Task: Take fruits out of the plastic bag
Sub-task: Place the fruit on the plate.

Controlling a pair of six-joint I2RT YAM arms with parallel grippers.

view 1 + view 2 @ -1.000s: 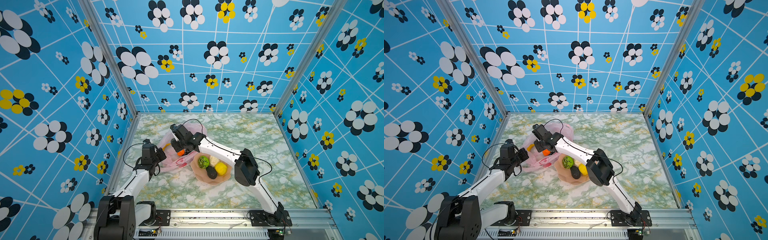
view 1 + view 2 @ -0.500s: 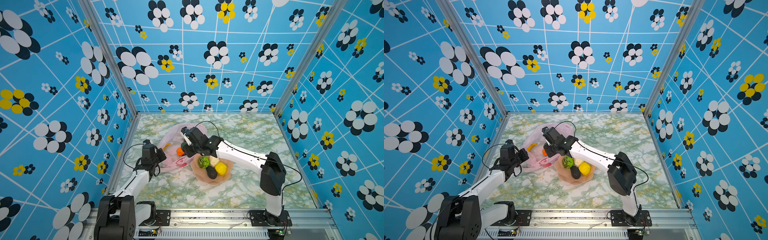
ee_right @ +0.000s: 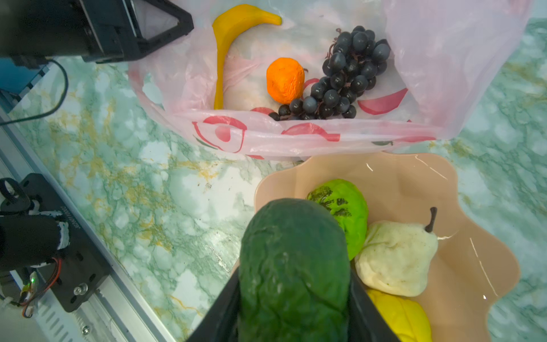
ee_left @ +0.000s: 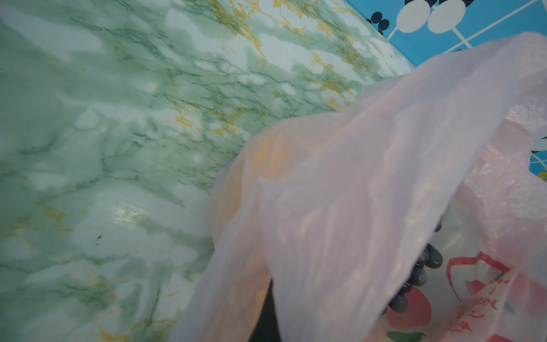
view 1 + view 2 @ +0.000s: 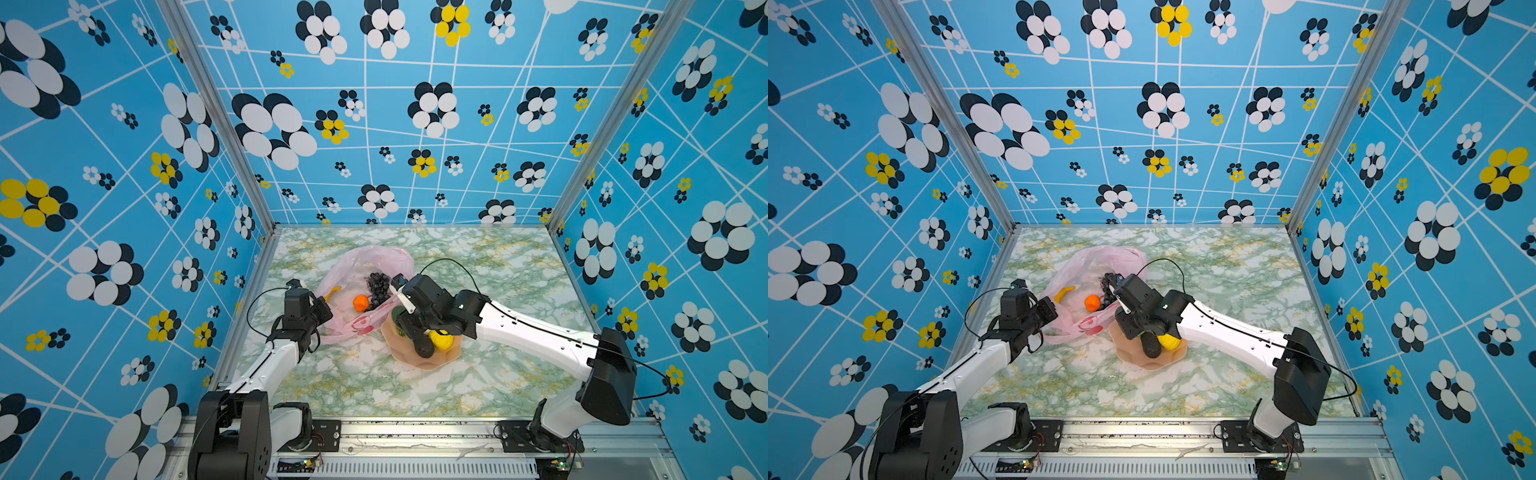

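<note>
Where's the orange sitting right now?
In the right wrist view the orange lies inside the open plastic bag, between the banana and the grape bunch; in a top view, left of the peach plate.

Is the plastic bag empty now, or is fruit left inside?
Not empty. The right wrist view shows a banana, an orange and a grape bunch lying inside the open plastic bag.

Nothing here can be read for certain. The bag [image 4: 384,177] has a red print [image 5: 359,326] along its 6 o'clock edge in a top view. The left wrist view shows red characters [image 4: 479,308] within that print, too creased and blurred to make out. A black bracket [image 3: 85,266] at the edge of the desk [image 3: 148,177] bears small pale lettering [image 3: 63,217], too small to read.
</note>
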